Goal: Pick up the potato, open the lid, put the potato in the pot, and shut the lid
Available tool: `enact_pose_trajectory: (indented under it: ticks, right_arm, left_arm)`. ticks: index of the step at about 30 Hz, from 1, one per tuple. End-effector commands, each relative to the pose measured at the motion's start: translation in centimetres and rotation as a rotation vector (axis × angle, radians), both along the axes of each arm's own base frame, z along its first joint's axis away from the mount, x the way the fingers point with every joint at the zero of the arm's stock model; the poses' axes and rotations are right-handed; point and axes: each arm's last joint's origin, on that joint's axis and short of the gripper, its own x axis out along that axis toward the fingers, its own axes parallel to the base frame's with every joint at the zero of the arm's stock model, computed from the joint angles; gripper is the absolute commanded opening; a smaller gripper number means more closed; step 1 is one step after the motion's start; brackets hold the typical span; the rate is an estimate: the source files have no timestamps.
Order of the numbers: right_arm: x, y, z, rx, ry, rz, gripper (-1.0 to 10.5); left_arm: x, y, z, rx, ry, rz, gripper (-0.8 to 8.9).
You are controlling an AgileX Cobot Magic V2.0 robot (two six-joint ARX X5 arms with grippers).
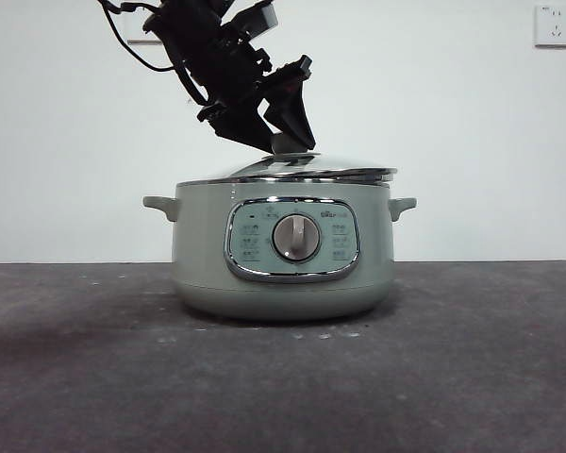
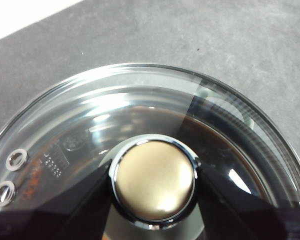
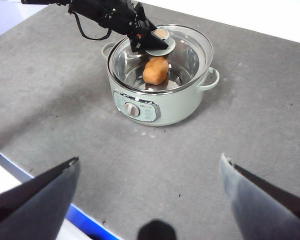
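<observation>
Pot (image 1: pixel 283 255) sits on grey table (image 1: pixel 94 377), dial panel facing the front camera; side handles stick out on both sides; white wall behind, socket (image 1: pixel 555 25) in the upper corner. Lid (image 1: pixel 302 170) is on the pot but tilted in the front view, one edge slightly raised, the other down on the rim. Left gripper (image 1: pixel 288 140) comes in from the upper side, black jaws clenched on the knob (image 2: pixel 154 180); left wrist view shows both jaws pressed against the knob's sides, glass dome and chrome rim spread around it, two small rivets near the rim. Potato (image 3: pixel 156 70) lies inside the pot, seen through the glass in the right wrist view, about the middle of the bottom, under the lid; cannot tell from the other views. Right gripper (image 3: pixel 150 175) hangs well apart from the pot, above the table near its edge, jaws spread wide, holding nothing; blue strip shows at the table edge beneath it.
</observation>
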Motion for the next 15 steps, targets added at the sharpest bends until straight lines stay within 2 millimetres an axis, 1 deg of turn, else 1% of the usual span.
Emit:
enact_pose_trajectory:
  ticks: [1, 15]
  right_arm:
    - [-0.04, -0.09, -0.37, -0.017, 0.025, -0.019, 4.7]
    - [-0.03, -0.10, -0.37, -0.020, 0.023, -0.025, 4.7]
  left_arm:
    - [-0.13, -0.01, 0.63, -0.009, -0.009, -0.003, -0.08]
    - [-0.40, 0.24, 0.08, 0.049, 0.028, 0.001, -0.08]
